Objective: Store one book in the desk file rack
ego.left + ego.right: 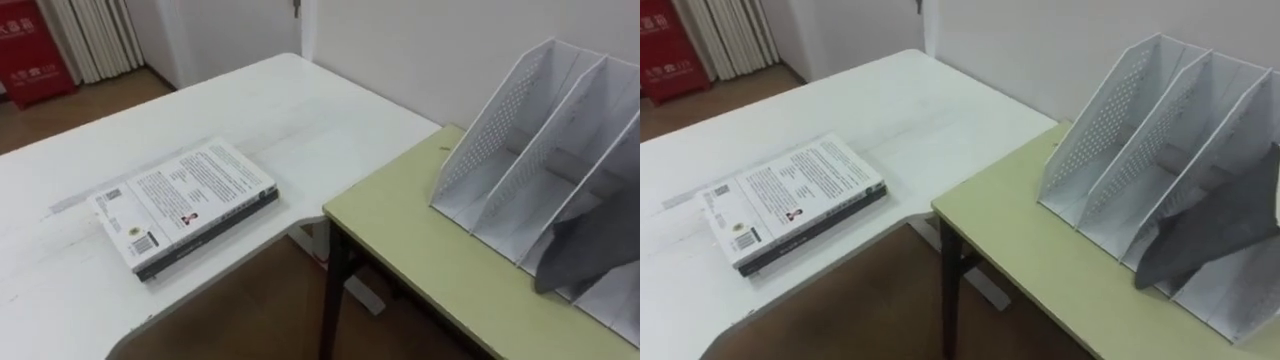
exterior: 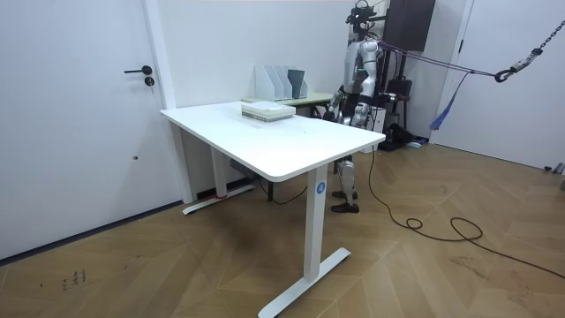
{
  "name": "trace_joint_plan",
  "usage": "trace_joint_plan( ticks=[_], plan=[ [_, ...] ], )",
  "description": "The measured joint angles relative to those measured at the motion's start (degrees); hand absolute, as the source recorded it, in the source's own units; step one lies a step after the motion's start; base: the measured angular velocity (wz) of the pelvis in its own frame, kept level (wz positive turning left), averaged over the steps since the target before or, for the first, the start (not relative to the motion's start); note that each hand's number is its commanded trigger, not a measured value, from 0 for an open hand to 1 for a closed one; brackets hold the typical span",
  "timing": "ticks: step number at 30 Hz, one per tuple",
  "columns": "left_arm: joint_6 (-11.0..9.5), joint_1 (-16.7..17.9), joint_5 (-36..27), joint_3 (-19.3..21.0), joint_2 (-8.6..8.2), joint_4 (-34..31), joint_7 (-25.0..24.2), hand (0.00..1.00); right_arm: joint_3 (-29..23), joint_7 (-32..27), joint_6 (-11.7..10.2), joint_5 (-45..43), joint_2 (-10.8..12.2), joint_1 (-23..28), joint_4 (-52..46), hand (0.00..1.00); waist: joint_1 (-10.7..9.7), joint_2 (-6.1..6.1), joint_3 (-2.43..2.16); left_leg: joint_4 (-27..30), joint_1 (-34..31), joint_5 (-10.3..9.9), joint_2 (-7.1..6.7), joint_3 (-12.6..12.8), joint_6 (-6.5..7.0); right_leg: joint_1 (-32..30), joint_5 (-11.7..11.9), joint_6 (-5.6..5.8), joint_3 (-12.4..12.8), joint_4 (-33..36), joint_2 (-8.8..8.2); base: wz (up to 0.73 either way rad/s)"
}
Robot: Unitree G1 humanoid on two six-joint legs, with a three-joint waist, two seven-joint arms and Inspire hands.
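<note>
Tabletop (image 1: pixel 300 120): book (image 1: pixel 185 205) laid flat; rack (image 1: pixel 540 150) set apart; hands (image 2: pixel 340 104), state cannot be told; book could be dropped onto the open floor in front.

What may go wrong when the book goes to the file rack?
The book lies flat near the white table's edge; a grasp may push it off. The floor is open in front of where that table meets the green desk, so a slip drops it. One file rack slot holds a dark grey sheet that may block the book.

Eye views: head-mounted, looking down, close on book (image 1: pixel 185 205), rack (image 1: pixel 520 140). Room view: far off, shares both.
</note>
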Motion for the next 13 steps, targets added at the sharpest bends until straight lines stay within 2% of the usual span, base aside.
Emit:
trace_joint_plan(
  ticks=[1, 5, 13],
  plan=[
    [0.04, 0.00, 0.79, 0.58, -0.30, 0.05, -0.02, 0.00, -0.29, -1.53, -0.60, 1.92, -0.01, 0.39, 1.51, 0.00, -0.44, 0.37, -0.05, -0.15, 0.09, 0.00, -0.04, 0.02, 0.00, 0.12, -0.06, 0.04, -0.03, 0.04, -0.02, 0.00],
    [0.53, 0.65, 2.96, 2.58, -0.60, 0.06, -0.10, 0.00, -2.48, -3.99, -0.66, 6.05, 0.04, 0.88, 4.36, 0.00, -1.41, 0.79, -0.23, -0.99, 0.74, 0.04, -0.11, 0.28, -0.04, 0.39, -0.30, -0.01, 0.07, 0.01, -0.05, -0.02],
    [1.86, 0.47, 6.38, 4.39, -0.55, -0.14, -0.32, 0.00, -3.90, -4.66, -0.05, 6.60, 0.04, -0.31, 7.47, 0.00, -2.70, 0.43, -0.31, -1.41, 1.78, 0.05, -0.36, 0.39, -0.05, 0.74, -0.90, 0.06, 0.30, -0.01, -0.28, -0.01]
  ],
)
